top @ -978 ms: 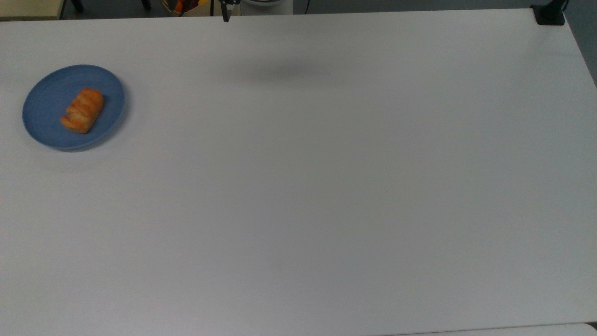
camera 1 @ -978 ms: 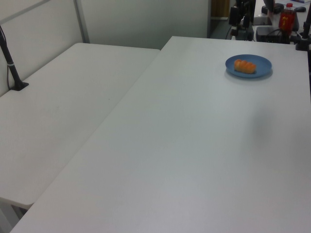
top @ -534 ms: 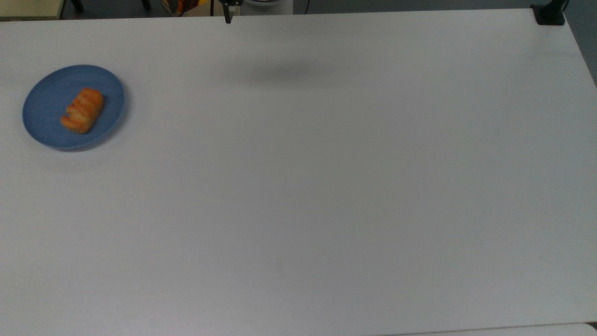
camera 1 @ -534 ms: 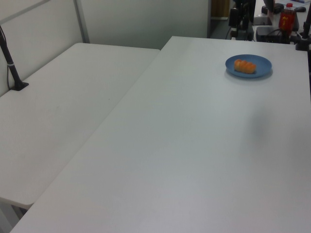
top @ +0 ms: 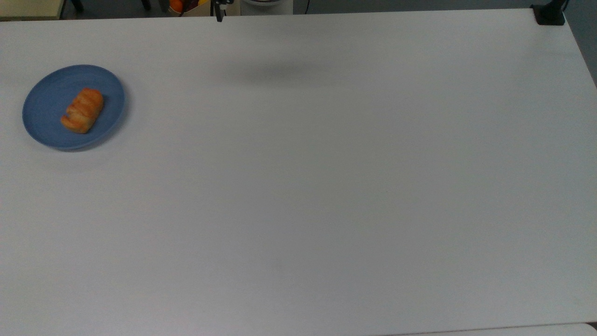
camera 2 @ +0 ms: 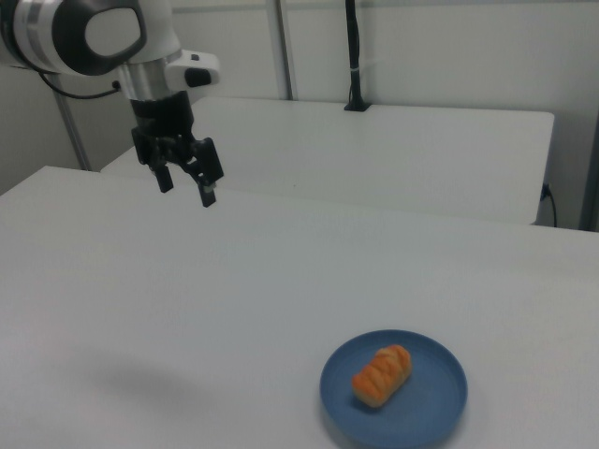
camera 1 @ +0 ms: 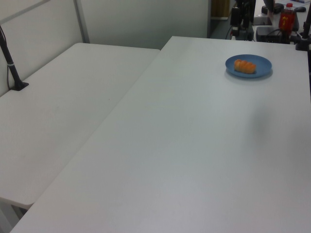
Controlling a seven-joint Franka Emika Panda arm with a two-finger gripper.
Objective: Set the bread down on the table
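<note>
- One small ridged golden-orange bread bun (camera 2: 382, 373) lies on one round blue plate (camera 2: 440, 402), on the plain white table (top: 326, 186).
- My one black two-finger gripper (camera 2: 185, 186), fingers spread and empty, hangs above the table, well apart from the bread.
- The left view adds one red-labelled bottle (camera 1: 286, 17) beyond the plate.

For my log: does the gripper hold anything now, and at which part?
Nothing is held. The gripper hangs open above the table, while the bread lies on the blue plate.
</note>
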